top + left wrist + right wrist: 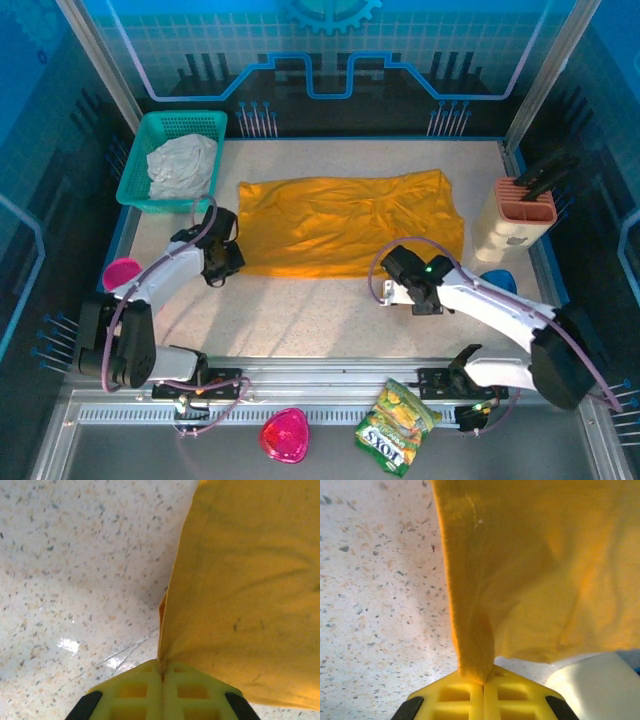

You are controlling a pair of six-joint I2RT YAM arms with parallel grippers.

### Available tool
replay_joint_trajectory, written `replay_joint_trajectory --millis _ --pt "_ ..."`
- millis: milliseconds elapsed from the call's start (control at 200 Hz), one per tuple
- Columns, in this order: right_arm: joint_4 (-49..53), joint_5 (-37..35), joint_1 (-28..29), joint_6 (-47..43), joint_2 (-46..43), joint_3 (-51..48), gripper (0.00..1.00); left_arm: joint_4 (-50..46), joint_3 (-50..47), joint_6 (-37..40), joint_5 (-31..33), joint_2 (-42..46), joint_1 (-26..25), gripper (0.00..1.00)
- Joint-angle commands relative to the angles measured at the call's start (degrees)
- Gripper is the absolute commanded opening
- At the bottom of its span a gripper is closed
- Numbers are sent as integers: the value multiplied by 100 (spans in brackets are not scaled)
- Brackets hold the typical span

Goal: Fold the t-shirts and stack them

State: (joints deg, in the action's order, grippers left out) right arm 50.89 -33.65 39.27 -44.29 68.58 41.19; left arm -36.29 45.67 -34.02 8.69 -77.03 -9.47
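The mustard-orange t-shirt (pixel 350 222) lies spread across the middle of the table, folded into a wide band. My left gripper (pixel 228 258) is at its near left corner and is shut on the cloth; in the left wrist view the yellow fingers (pixel 162 680) pinch the hem of the t-shirt (pixel 250 580). At the near right edge my right gripper (pixel 398 268) is shut on a bunched fold, which rises from between the fingers (pixel 482 685) in the right wrist view, with the t-shirt (pixel 540 565) hanging above.
A teal basket (pixel 175 160) with a grey-white cloth (pixel 182 165) stands at the back left. A beige knife block (pixel 515 218) is at the right edge, a blue object (pixel 500 281) beside it. A pink goblet (pixel 122 272) sits far left. A snack bag (pixel 397 425) and pink bowl (pixel 284 437) lie near the front rail.
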Motion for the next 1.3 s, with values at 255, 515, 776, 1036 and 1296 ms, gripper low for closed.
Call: replay_joint_trajectory --millis 255,515,776,1036,1296 --pt "931 -444 490 331 -1088 -6 0 -598 -533 -378 -17 854 -72 0" --pt "308 -733 328 92 -1266 379 0 -952 -111 -310 170 917 -72 0" --pt "-946 -676 -243 -558 -770 888 0 -890 631 -158 273 279 -20 0" --pt "-1941 -299 -881 -1264 63 1427 0 -761 1156 -18 308 -399 71 0" --pt "-2417 35 -1358 -1582 688 1821 0 -703 1564 122 384 -907 248 0"
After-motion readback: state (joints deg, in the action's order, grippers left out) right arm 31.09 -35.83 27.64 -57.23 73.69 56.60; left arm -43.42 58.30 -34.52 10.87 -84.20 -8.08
